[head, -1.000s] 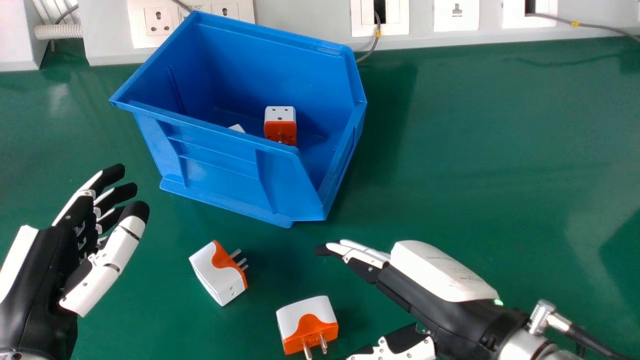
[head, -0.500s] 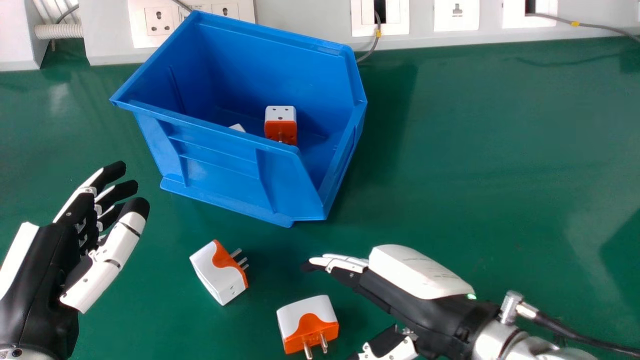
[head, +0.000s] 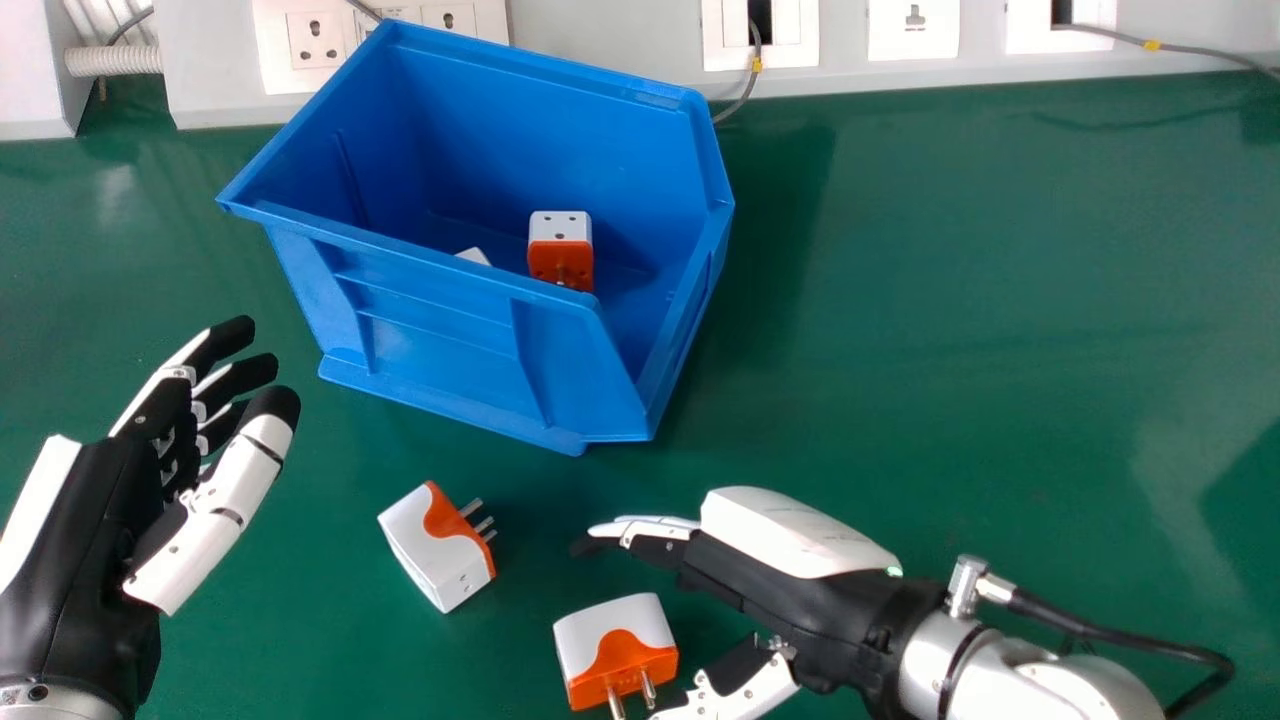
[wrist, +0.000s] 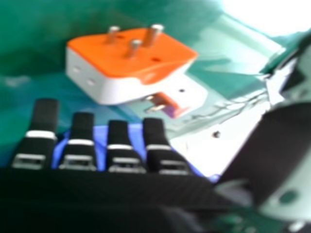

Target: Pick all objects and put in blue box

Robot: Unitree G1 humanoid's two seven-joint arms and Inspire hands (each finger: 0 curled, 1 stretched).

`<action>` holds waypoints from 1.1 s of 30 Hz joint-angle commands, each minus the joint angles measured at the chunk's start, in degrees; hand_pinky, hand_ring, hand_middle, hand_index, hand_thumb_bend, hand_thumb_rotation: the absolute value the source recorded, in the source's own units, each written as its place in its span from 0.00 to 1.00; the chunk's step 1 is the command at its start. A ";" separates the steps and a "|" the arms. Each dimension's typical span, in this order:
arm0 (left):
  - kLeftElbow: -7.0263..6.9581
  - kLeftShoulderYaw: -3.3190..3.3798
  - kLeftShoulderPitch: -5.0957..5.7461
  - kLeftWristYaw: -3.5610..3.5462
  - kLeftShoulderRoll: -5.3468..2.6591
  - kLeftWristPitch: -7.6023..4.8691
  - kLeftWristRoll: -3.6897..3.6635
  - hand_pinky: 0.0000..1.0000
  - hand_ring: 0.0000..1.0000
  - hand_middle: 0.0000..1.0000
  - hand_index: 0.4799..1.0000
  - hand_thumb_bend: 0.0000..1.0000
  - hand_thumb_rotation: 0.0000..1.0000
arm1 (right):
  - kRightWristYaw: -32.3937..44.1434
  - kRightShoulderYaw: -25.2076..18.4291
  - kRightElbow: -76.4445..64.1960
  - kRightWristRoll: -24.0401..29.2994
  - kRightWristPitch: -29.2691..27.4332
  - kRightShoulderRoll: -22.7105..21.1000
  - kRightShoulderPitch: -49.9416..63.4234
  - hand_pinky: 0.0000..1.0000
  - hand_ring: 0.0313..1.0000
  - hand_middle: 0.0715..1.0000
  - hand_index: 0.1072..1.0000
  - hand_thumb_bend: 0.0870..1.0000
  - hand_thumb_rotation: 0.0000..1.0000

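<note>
- Plug adapter (head: 615,650), one: nearest you, apart from your fingers.
- Your right hand (head: 780,560): fingers straight, just beyond it; thumb right.
- Your left hand (head: 110,510): well left, fingers relaxed.

**Camera placement, two views**

Head view: from the robot's head, facing forward and down. Set well back; takes in desk (head: 950,300), box (head: 450,330), left hand (head: 110,520), right hand (head: 810,550).

Right hand view: from that hand, close in, looking past its fingers (wrist: 118,136) at one plug (wrist: 102,87), second plug (wrist: 194,94) beyond.

Overlap: both plugs, some desk, blue of the box behind the fingers.
</note>
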 commanded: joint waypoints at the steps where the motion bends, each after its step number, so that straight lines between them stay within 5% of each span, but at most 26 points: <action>1: -2.13 0.42 -0.45 0.24 0.63 0.24 -0.17 0.76 0.86 0.88 0.81 0.34 0.60 | -0.58 0.50 1.07 -0.07 -1.97 0.09 -2.24 0.77 0.89 0.91 0.86 0.57 0.42; 33: -1.34 0.41 -2.99 0.52 0.73 2.48 0.07 0.76 0.86 0.88 0.81 0.35 0.60 | 0.99 3.83 7.08 -5.52 -7.41 -3.24 -7.75 0.78 0.88 0.90 0.85 0.55 0.32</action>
